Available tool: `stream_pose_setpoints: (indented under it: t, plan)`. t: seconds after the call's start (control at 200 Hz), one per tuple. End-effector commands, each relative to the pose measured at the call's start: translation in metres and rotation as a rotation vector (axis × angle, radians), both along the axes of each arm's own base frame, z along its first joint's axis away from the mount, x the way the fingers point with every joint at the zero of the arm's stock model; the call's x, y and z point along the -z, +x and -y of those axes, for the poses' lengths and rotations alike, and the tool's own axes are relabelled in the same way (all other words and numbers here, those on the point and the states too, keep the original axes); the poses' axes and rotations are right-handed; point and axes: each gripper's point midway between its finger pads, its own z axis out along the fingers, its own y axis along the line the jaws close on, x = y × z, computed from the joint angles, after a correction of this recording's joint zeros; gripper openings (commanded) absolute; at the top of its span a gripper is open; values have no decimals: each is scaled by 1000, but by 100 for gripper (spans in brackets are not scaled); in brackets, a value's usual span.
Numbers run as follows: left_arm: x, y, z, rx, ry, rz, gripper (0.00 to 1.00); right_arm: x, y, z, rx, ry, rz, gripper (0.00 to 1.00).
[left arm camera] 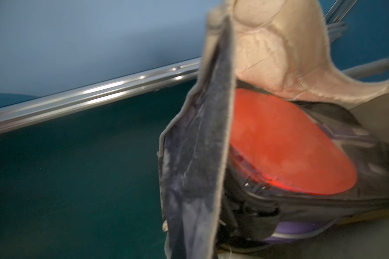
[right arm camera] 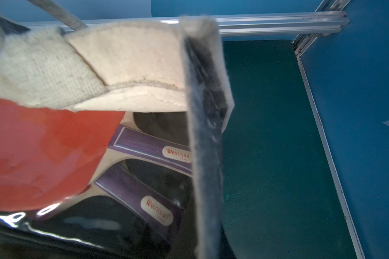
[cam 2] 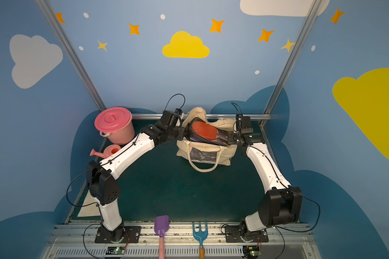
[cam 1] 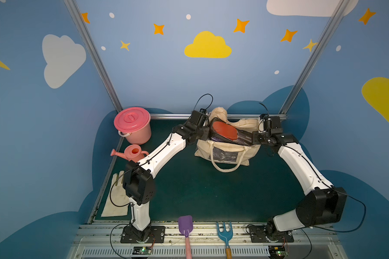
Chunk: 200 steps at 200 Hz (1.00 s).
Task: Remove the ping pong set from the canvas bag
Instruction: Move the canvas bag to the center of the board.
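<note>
Canvas bag (cam 1: 203, 149): left pincer (cam 1: 208, 130), right pincer (cam 1: 253, 137) both clamped on its rim; lifting risks hauling ping pong set (cam 1: 225, 130) along.

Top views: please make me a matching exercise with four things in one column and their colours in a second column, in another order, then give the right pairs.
Things:
1. bucket
2. shovel
3. rake
4. bag

Colours:
A. blue
B. cream
C. pink
D. purple

Pairs: 1-C, 2-D, 3-A, 4-B.
</note>
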Motion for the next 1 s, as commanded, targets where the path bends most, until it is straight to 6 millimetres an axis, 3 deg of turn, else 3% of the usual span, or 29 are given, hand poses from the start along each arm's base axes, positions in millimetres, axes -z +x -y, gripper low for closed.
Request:
stream_pose_setpoints:
  t: [0.0, 0.135, 0.29, 0.35, 0.436, 0.461, 0.546, 0.731, 0.866, 0.996]
  plan:
    - [-34, -10, -66, -146, 89, 86, 4, -33, -12, 25, 52, -36, 72, 0]
    - [-40, -33, -96, -180, 78, 116, 4, -34, -23, -1, -52, 28, 71, 0]
    - [-48, -55, -109, -173, 48, 124, 6, -33, -45, -31, -146, 66, 64, 0]
    - [-51, -59, -108, -152, 32, 129, 33, -32, -56, -44, -190, 80, 59, 0]
    - [-57, -62, -99, -100, -12, 136, 90, -29, -69, -63, -264, 77, 60, 0]
    - [-58, -61, -96, -83, -25, 139, 99, -27, -73, -68, -285, 73, 59, 0]
    - [-58, -51, -87, -47, -44, 132, 100, -23, -83, -79, -333, 59, 64, 0]
    - [-50, -21, -61, 52, -58, 72, 100, -19, -91, -82, -354, 51, 62, 0]
    - [-54, -15, -37, 140, -127, 55, 100, -18, -94, -81, -355, 47, 61, 0]
    - [-63, -11, -31, 154, -160, 71, 100, -16, -95, -81, -356, 42, 61, 0]
